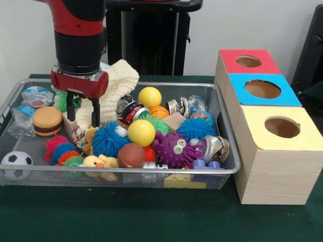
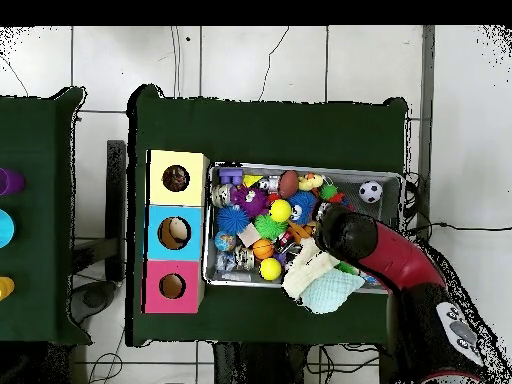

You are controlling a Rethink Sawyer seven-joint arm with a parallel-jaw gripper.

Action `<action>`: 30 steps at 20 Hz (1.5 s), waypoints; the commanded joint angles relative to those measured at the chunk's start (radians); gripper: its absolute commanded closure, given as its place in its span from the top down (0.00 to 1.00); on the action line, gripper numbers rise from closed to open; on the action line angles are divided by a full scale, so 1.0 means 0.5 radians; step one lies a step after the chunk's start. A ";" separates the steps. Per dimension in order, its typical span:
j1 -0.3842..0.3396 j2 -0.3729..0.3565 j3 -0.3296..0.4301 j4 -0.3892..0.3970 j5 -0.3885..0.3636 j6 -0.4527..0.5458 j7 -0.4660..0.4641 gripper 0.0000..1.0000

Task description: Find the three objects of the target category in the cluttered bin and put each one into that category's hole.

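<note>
A wire mesh bin [image 1: 228, 132] [image 2: 404, 182] is packed with toys: two yellow balls [image 1: 141, 132] [image 1: 150, 97], an orange basketball [image 1: 159, 111], a brown football [image 1: 131, 155], a soccer ball [image 1: 16, 164] [image 2: 371, 191], a purple spiky monster [image 1: 174, 148], blue spiky balls [image 1: 107, 139], a burger [image 1: 48, 121], a duck [image 1: 97, 163], cans [image 1: 133, 111] and crushed bottles [image 1: 31, 97]. My gripper [image 1: 83, 122] hangs open over the bin's left part, fingers [image 1: 95, 115] just in front of a cream cloth [image 1: 120, 81] [image 2: 320, 282]. Nothing is held. The arm [image 2: 400, 270] hides the gripper from above.
A wooden box stands beside the bin with three round holes on top: red [image 1: 248, 61] [image 2: 172, 286], blue [image 1: 262, 89] [image 2: 174, 233] and yellow [image 1: 282, 127] [image 2: 176, 178]. Green cloth [image 1: 151, 217] covers the table. A second green table [image 2: 40, 220] lies past the box in the overhead view.
</note>
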 commanded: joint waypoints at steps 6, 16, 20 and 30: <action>-0.129 0.240 0.209 -0.021 -0.012 -0.290 0.313 1.00; -0.204 0.285 0.286 0.125 -0.037 -0.503 0.361 1.00; -0.256 0.240 0.335 0.245 -0.032 -0.524 0.392 1.00; -0.393 0.161 0.456 0.497 -0.021 -0.545 0.429 1.00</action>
